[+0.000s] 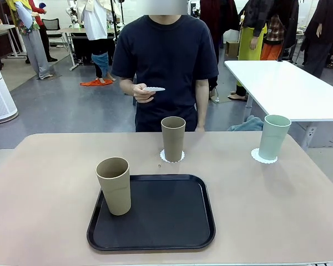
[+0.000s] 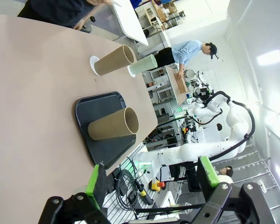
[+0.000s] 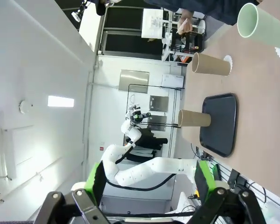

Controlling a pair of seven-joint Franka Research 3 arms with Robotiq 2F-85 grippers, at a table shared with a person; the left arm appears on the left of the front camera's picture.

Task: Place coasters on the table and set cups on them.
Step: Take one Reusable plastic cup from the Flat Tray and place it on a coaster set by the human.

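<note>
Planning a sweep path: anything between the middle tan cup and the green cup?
Nothing: front view shows only bare table between the middle tan cup and the green cup.

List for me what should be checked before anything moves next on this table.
1. Middle tan cup upright on middle coaster: ok.
2. Mint cup upright on right coaster: ok.
3. Third coaster laid on the table: not ok, the person's hand holds it.
4. Last tan cup on a coaster: not ok, it stands on the black tray.
5. Left pincer open, empty: ok.
6. Right pincer open, empty: ok.
</note>
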